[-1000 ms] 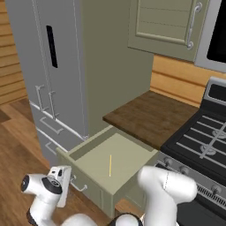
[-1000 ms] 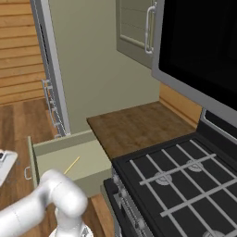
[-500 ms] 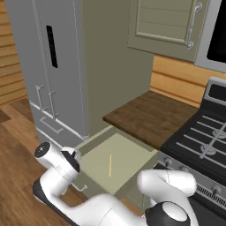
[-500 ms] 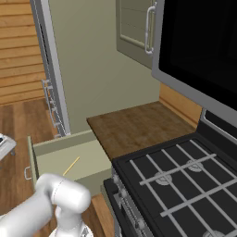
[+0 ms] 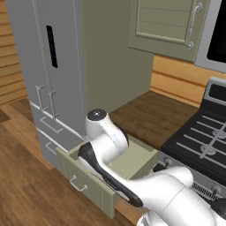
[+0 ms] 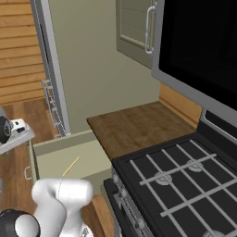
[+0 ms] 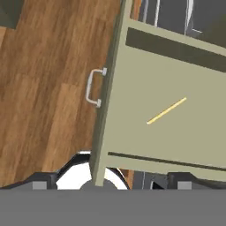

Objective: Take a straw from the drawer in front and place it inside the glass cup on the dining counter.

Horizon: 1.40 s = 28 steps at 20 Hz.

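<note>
— Right, where's the straw (image 7: 166,111)?

— Flat on the drawer (image 7: 176,145) floor, right of centre in the hand view. A thin, straight, pale yellow stick, long axis running diagonally from lower left to upper right of that frame. In the right base view the straw (image 6: 71,165) lies in the lower left, also slanted, alone on the smooth sage-green bottom.

— And the drawer itself?

— Pulled out, shallow, matte green walls, a small silver bar handle (image 7: 93,87) on its front, centre-left of the hand view. Wood-plank floor (image 7: 48,79) to the left of it.

— Gripper?

— The gripper (image 7: 108,184) has its jaws spread wide at the bottom of the hand view, gripping nothing, dark tips straddling the drawer's front edge.

— Anything around?

— Grey fridge (image 5: 44,66) at upper left of the left base view, brown wood counter (image 6: 134,127) mid-frame in the right base view, black stove grates (image 6: 185,185) at lower right. In the left base view the white arm (image 5: 110,145) covers much of the drawer.
</note>
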Available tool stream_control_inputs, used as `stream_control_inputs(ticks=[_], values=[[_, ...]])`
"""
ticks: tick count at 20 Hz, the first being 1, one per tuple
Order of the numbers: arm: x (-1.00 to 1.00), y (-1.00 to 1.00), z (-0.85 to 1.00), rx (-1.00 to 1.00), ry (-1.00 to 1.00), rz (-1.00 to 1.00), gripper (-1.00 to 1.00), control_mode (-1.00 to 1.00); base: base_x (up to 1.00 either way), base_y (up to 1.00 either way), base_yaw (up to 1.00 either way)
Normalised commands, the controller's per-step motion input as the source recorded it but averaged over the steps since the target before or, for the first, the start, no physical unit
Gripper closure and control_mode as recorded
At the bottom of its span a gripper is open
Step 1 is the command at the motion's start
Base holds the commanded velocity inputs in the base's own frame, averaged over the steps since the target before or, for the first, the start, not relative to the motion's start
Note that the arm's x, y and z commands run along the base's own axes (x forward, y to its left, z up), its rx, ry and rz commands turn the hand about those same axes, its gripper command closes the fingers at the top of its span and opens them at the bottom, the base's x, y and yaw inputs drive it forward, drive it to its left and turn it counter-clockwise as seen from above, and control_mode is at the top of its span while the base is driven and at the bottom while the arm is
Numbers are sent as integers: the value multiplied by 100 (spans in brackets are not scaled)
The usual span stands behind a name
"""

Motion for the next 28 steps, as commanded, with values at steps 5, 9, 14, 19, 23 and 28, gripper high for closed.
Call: stream_control_inputs(ticks=[5,9,14,19,23,28], values=[[16,-78,29,11,3,-29,-100,-100,0,0,0],[20,-50,-6,3,10,-32,-100,-100,0,0,0],[42,-25,-25,9,14,-35,-100,-100,0,0,0],[46,-21,-33,11,13,-31,-100,-100,0,0,0],[47,0,-44,3,1,-22,-100,-100,0,0,0],[41,0,-48,0,0,-15,-100,-100,0,0,0]])
